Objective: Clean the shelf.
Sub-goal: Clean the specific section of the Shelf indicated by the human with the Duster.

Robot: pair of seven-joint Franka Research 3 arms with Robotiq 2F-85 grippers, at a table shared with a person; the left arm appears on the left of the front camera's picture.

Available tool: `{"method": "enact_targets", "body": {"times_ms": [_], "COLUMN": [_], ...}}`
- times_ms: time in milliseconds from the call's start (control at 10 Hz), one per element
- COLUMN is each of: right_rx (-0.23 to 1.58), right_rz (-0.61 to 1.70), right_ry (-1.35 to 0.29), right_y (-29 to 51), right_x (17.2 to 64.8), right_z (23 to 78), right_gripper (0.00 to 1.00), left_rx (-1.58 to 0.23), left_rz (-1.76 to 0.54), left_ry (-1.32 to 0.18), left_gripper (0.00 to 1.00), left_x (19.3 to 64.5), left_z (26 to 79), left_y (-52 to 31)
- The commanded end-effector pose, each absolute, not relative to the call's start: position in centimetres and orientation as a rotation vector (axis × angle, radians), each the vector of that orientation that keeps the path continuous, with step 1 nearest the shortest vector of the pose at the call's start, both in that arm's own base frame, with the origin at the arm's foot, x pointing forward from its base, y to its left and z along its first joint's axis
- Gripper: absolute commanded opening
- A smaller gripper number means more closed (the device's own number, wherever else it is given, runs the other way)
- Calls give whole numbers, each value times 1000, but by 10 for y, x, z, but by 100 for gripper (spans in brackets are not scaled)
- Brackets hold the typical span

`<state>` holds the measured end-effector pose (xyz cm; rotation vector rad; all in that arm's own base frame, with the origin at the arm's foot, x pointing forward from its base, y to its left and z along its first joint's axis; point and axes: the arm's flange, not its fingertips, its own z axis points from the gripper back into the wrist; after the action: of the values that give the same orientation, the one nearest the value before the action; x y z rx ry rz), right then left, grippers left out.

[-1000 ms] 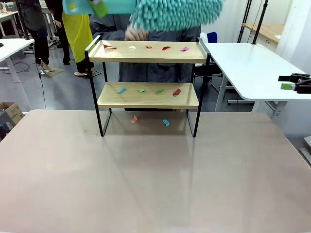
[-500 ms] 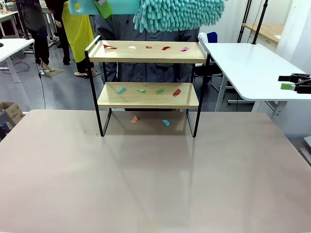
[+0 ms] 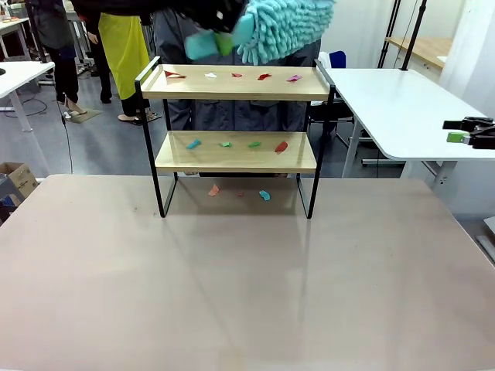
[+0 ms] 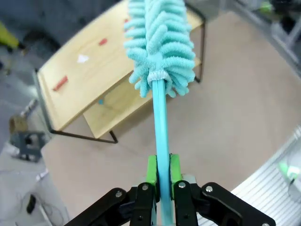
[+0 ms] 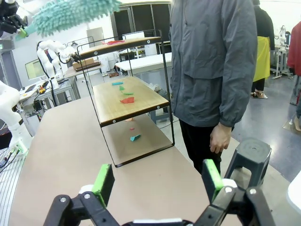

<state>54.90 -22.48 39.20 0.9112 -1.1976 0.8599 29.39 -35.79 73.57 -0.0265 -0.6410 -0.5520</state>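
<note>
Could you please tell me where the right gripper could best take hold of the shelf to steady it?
Probably the raised side rail at the right end of the shelf, approached from above: it is thin enough for the open right gripper, while the boards are too wide.

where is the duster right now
In the front view the duster is at top centre, just above the top board of the shelf, its handle clamped in the left gripper.
</note>
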Motion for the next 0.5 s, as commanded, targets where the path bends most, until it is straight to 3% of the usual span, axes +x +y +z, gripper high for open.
{"method": "enact_targets", "body": {"times_ms": [0, 400], "right_rx": [909, 909], "right_rz": [865, 865], "right_ry": [-1200, -1200], "right_y": [-224, -224], "right_x": [550, 550], "right_z": [395, 395], "right_gripper": [100, 100], "left_rx": [58, -32], "left_rz": [-366, -229], "left_ry": [-671, -663], "left_gripper": [13, 13], "left_x": [306, 325], "left_z": [741, 735], "left_y": [-408, -457]}}
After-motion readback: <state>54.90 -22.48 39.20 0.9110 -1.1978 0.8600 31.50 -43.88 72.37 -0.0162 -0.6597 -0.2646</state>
